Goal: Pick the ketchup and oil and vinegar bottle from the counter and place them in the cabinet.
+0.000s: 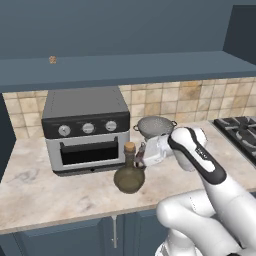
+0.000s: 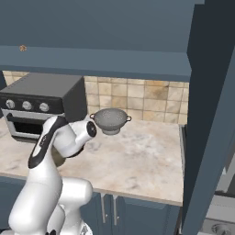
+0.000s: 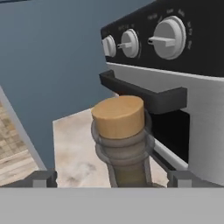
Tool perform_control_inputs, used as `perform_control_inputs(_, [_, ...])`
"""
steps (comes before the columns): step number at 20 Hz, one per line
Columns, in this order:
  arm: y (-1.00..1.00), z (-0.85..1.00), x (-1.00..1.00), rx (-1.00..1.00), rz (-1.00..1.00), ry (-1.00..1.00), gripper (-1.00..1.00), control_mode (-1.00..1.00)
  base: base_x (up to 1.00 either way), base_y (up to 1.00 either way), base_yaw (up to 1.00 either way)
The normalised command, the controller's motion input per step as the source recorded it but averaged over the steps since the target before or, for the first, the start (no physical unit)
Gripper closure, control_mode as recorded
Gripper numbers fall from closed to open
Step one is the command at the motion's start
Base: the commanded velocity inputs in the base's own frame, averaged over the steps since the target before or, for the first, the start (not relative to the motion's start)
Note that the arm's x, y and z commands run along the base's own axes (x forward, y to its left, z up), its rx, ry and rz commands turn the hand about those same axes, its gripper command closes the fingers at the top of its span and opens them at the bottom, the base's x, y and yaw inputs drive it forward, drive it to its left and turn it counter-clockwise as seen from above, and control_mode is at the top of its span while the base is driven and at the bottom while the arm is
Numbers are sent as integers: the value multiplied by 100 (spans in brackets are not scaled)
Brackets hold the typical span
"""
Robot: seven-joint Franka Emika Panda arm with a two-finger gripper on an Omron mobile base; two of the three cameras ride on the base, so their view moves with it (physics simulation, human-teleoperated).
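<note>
Both jaws wide, just short of flask neck

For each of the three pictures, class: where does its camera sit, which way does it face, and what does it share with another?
Left base view: behind the arm's left, facing forward and down at the counter; arm at lower right, open end effector at the flask.
Right base view: behind the arm's right, same counter; arm lower left.
Hand view: on the hand, facing the flask's cork beyond fingertips.
Shared: both base views show the colander and toaster oven; the hand view shares oven and flask.
</note>
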Motion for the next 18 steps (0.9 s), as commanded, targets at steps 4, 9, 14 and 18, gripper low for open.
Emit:
perform_control_inputs(4, [0, -20, 0, 8, 10, 0, -100, -100, 0, 0, 0])
perform_control_inputs(9, [-2, -13, -1, 8, 6, 2, -100, -100, 0, 0, 0])
perform_control_inputs(14, [1, -1, 0, 3, 0, 1, -100, -100, 0, 0, 0])
perform_control_inputs(18, [8, -1, 0, 5, 0, 0, -100, -100, 0, 0, 0])
